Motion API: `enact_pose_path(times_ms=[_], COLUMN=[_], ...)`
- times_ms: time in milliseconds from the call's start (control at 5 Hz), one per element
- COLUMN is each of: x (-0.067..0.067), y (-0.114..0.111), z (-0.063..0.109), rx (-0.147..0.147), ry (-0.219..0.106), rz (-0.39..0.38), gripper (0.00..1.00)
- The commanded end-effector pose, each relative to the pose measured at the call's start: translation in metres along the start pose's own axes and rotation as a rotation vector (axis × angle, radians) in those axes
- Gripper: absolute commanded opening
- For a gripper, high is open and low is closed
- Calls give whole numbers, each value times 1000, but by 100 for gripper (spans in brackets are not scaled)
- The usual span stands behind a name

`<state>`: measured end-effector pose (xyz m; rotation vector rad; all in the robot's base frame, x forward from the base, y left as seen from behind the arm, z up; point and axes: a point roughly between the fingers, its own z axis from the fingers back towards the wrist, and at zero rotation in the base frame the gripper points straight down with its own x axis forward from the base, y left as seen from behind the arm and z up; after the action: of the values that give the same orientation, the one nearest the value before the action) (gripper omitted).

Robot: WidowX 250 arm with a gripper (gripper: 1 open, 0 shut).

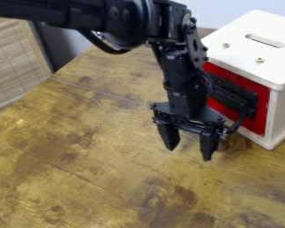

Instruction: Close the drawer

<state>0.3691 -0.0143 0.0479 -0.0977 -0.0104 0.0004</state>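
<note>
The red-fronted drawer (264,103) sits in the side of a small white box (258,62) at the right of the view, on the wooden counter (92,169). Its red front runs around a black panel (232,85), and a black loop handle (244,110) stands out toward the arm. Much of the front's left edge is hidden behind the arm, so how far the drawer sits in or out is hard to tell.

The box's white top has a slot (265,41) with rounded ends and two small brass-coloured screws, and its right side is cut off by the edge of the view.

Just beside the drawer front, the black robot arm (181,62) comes in from the upper left and bends down. Its claw (189,145) points downward in front of the box, the two fingers apart with bare wood showing between the tips. Whether the claw's right-hand side in the view touches the handle cannot be told.

Open counter spreads to the left of the claw and below it, out to the slanting far-left edge. Beyond that edge is a slatted tan panel (14,67) with a grey frame. No writing can be read on box or arm.
</note>
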Motion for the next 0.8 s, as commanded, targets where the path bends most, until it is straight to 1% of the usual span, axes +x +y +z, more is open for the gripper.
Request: enact_pose_path(times_ms=[0, 600], x=[7, 8], y=[0, 0], z=[32, 28], rx=[-10, 4], ry=[-90, -82], rz=[1, -8], gripper=[100, 100])
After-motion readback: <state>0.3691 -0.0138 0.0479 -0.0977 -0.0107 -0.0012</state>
